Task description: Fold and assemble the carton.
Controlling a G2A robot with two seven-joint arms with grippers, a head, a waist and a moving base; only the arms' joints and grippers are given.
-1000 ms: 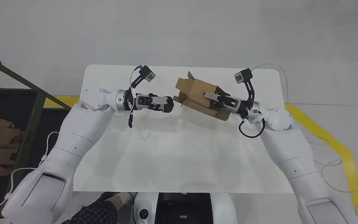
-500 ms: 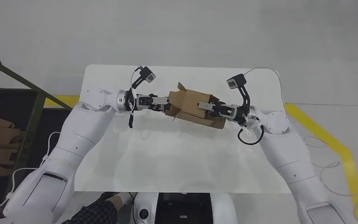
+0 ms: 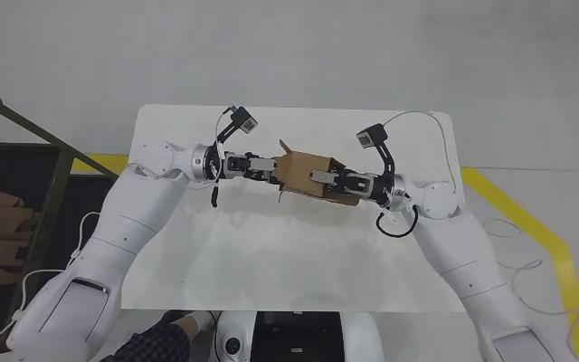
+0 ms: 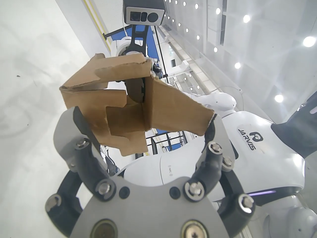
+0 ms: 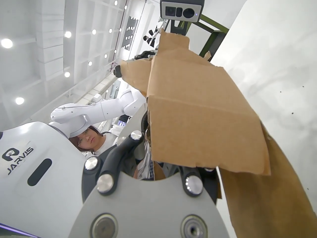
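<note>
Left arm: reaches out from the shoulder over the counter's (image 3: 271, 262) left edge, elbow bent and forearm turned inward, so it runs almost straight across towards the other arm.
Left pincer (image 3: 271, 170): level and aimed at the carton's (image 3: 308, 170) near end. In its own wrist view the pincer (image 4: 146, 125) stands wide open, with the loose end flaps of the carton (image 4: 173, 110) between its fingers (image 4: 81, 122). One flap corner meets the opposite finger. Whether the fingers press on the card cannot be told.
Right arm: mirrors the left, elbow out over the counter's right side and forearm swung inward, nearly in line with its partner.
Right pincer (image 3: 330, 178): reaches into the carton from the other end and is clamped on a carton wall. In its wrist view, the brown panel (image 5: 198, 125) runs down into the pincer and covers most of its fingers.
Carton: brown card, part folded, held between the two pincers over the far middle of the counter. It does not touch the surface.
Axis: its long side lies across the counter from one pincer to the other, the right end a little nearer the robot. The ragged, flapped end faces the left pincer, and one flap sticks up at the far-left corner.
Counter: white, with faint scuffs.
</note>
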